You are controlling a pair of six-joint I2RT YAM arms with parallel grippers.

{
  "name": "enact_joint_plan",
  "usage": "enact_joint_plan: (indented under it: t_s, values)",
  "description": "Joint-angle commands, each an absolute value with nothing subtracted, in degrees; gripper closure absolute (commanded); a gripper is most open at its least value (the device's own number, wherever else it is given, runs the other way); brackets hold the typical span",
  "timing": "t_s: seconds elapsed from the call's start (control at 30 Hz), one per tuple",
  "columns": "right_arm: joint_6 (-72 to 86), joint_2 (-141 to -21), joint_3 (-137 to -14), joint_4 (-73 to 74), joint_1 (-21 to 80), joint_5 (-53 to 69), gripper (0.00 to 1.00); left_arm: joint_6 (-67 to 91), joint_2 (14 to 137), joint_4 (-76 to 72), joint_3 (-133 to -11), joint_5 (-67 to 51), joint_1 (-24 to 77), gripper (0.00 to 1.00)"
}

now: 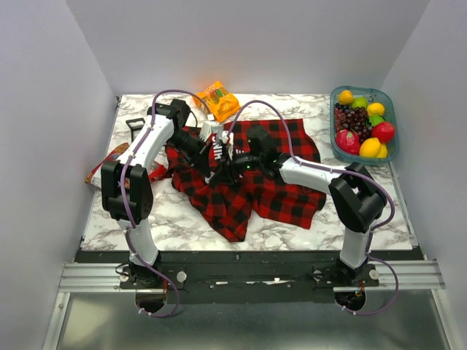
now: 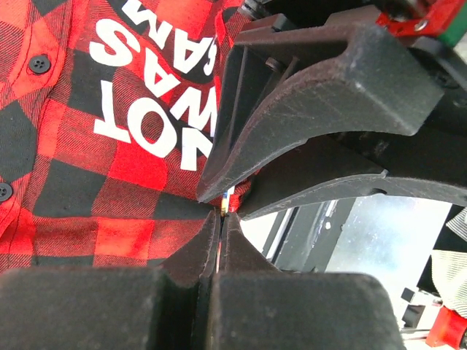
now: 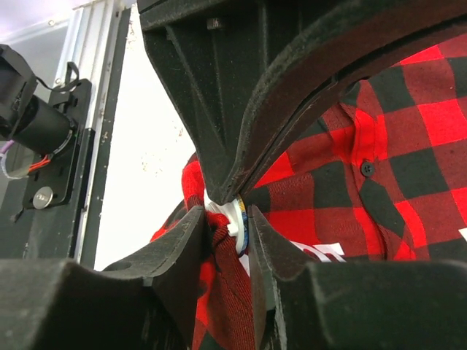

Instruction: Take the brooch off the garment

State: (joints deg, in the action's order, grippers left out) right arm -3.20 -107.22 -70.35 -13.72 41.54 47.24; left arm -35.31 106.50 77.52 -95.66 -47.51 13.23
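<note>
The brooch [image 3: 238,222], a small white, blue-rimmed disc, rides a raised fold of the garment [image 1: 281,197] at mid-table [image 1: 175,226]. The right gripper [image 3: 228,227] clamps that fold. The left gripper [image 2: 221,222], closed to a sliver, seems to nip the brooch's edge. Detaching is in hand, and next the 2 grippers likely must draw apart.

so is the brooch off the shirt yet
Not yet, it seems: the right gripper pinches the brooch with garment fabric bunched tight against it. The pin itself is hidden.
</note>
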Motion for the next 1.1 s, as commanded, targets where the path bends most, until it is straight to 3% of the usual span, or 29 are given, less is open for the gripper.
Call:
enact_joint_plan:
  t_s: [0.0, 0.2, 0.77, 0.9, 1.07]
  values:
    - [5.1, -108.8, -71.9, -13.2, 39.7, 48.3, 0.61, -41.6, 102.7, 86.7, -95.1, -49.0, 13.6, 1.0]
    - [9.8, -109.1, -71.7, -14.1, 39.0, 49.1, 0.56, -43.4, 102.0, 86.7, -94.5, -48.6, 13.4, 1.0]
    - [14.5, -111.2, -73.4, -12.1, 37.9, 50.9, 0.66, -46.1, 100.5, 86.3, -93.1, -48.4, 13.4, 1.0]
    - [16.3, -111.2, -73.0, -12.3, 37.5, 51.2, 0.59, -46.7, 99.9, 86.0, -92.8, -48.4, 13.4, 1.0]
    - [16.2, -111.1, -73.2, -11.7, 37.4, 51.2, 0.59, -46.7, 100.0, 85.9, -93.2, -49.1, 13.4, 1.0]
